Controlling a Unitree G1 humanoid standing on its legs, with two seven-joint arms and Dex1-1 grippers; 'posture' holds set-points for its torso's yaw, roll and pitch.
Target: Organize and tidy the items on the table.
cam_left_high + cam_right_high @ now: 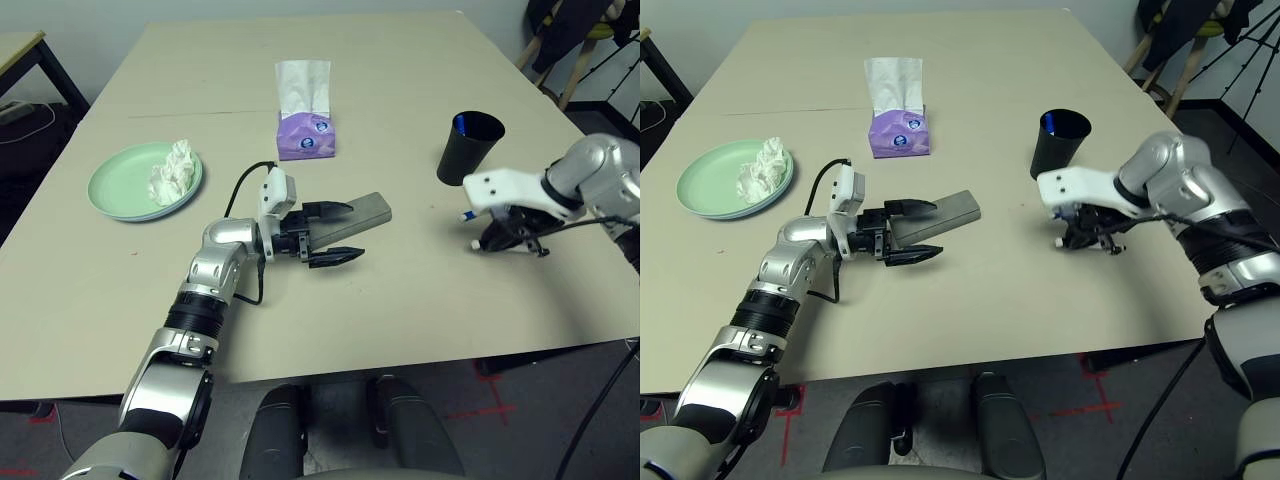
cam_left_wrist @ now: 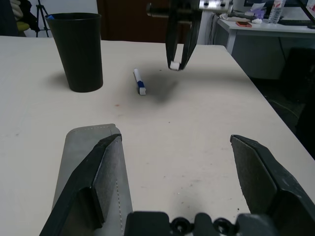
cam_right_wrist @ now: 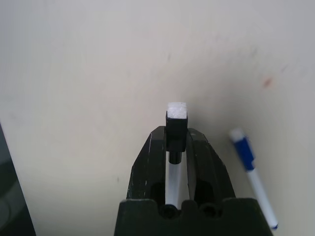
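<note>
We list two pincers. The right pincer (image 3: 176,142) is closed tight on one white pen (image 3: 176,114), whose black-banded white end sticks out past the fingertips; it hangs above the table (image 1: 400,300), clear of the top, pointing steeply down. A second pen (image 2: 140,81), white with a blue tip, lies flat on the table just beside and below that pincer, not touching it. One black cup (image 1: 469,147) stands upright near the right pincer, on its far side, with something blue showing inside at the rim; whether that is a pen we cannot tell. The left pincer (image 1: 335,232) is level, its jaws spread wide and holding nothing. One grey case (image 1: 352,219) lies flat with its near end between those jaws, close along the farther finger; whether it touches that finger we cannot tell. Plates: one pale green plate (image 1: 115,182) lies well to the left of the left pincer, with what looks like a second rim beneath it, so the count is uncertain. One crumpled tissue (image 1: 172,171) lies on that plate. One purple tissue box (image 1: 305,134), with a white sheet standing up from it, sits beyond the left pincer, apart from it.
</note>
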